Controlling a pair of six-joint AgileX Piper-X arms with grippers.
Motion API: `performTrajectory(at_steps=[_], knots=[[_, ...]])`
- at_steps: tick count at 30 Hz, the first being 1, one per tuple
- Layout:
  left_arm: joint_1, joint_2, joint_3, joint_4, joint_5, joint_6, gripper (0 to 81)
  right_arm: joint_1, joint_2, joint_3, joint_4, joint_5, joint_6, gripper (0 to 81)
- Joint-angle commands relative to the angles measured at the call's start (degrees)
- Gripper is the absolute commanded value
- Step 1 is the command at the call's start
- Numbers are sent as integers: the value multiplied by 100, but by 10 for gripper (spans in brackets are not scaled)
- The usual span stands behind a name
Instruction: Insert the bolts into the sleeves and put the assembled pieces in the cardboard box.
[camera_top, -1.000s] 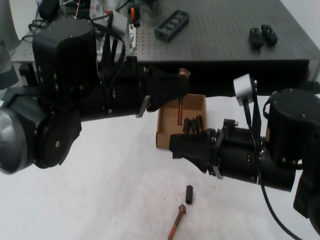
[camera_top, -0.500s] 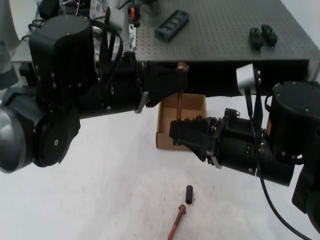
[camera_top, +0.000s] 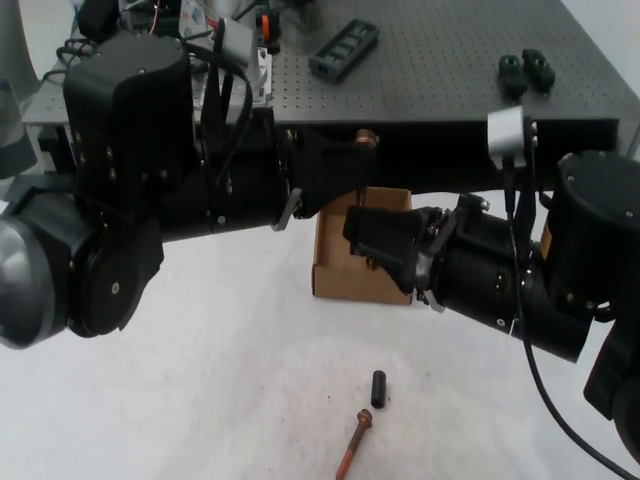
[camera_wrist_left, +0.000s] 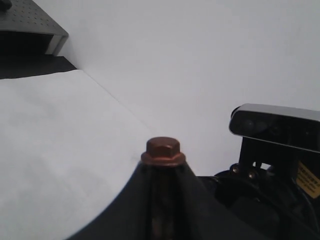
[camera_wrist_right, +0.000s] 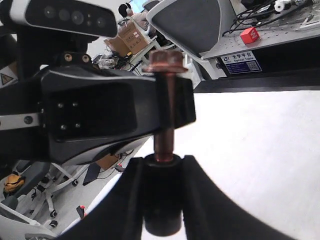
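A white cloth (camera_top: 200, 400) covers the bench, and behind it lies a grey perforated board (camera_top: 450, 70) carrying a black tray (camera_top: 344, 48) and two small black parts (camera_top: 525, 72). The right wrist view looks out on a room with a grey office chair (camera_wrist_right: 190, 22) and a desk edge bearing a red block (camera_wrist_right: 248, 35).

The left arm (camera_top: 130, 190) and the right arm (camera_top: 520, 290) meet above the box (camera_top: 345, 280), which sits on the cloth just before the board's edge. Its inside is hidden by the right arm.

The left gripper (camera_wrist_left: 163, 172) is clamped on the bolt (camera_wrist_left: 163, 151). The black fingers (camera_wrist_left: 125, 210) press the shank from both sides, and the copper hex head stands free above them. The bolt is upright, held in the air over the box area.

The right gripper (camera_wrist_right: 161, 170) is below it, its fingers (camera_wrist_right: 125, 200) closed around the sleeve (camera_wrist_right: 161, 200), a short black tube held upright. The bolt's shank comes down to the sleeve's top opening and meets it. How deep it goes I cannot tell.

Well apart from the box, nearer the camera on the cloth, a loose sleeve (camera_top: 379, 387) lies beside a loose bolt (camera_top: 355, 445) that lies flat with its head toward the sleeve
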Motion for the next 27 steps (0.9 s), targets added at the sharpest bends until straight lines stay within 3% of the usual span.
performTrajectory(at_steps=[1, 3, 7, 9, 13, 16, 18, 21, 27], knots=[[-7, -28, -25, -58, 119, 219, 6, 2, -12, -80, -151, 75, -65, 48], [-7, -28, -25, -58, 121, 226, 79, 2, -12, -80, -151, 74, -245, 48], [-7, -28, -25, 30, -431, 226, 416, -244, -12, -192, 85, 294, -449, 48], [-7, -28, -25, 227, -917, 226, 524, -510, 71, -370, 338, 461, -622, 48], [-7, -28, -25, 912, -1829, 566, 505, -1160, 648, -1056, 1008, 807, -1053, 48], [-38, -4, -25, 1445, -1946, 823, 471, -1408, 1459, -1887, 1719, 826, -1387, 48], [-181, 16, -25, 1964, -1985, 1230, 455, -1433, 2108, -2545, 2419, 842, -1594, 48], [-544, 179, -148, 3000, -2559, 1990, 446, -1379, 3017, -3717, 3522, 1308, -2032, 48], [-1288, 983, -748, 4491, -3357, 2564, 446, -1261, 4574, -5513, 4969, 1763, -2357, 48]])
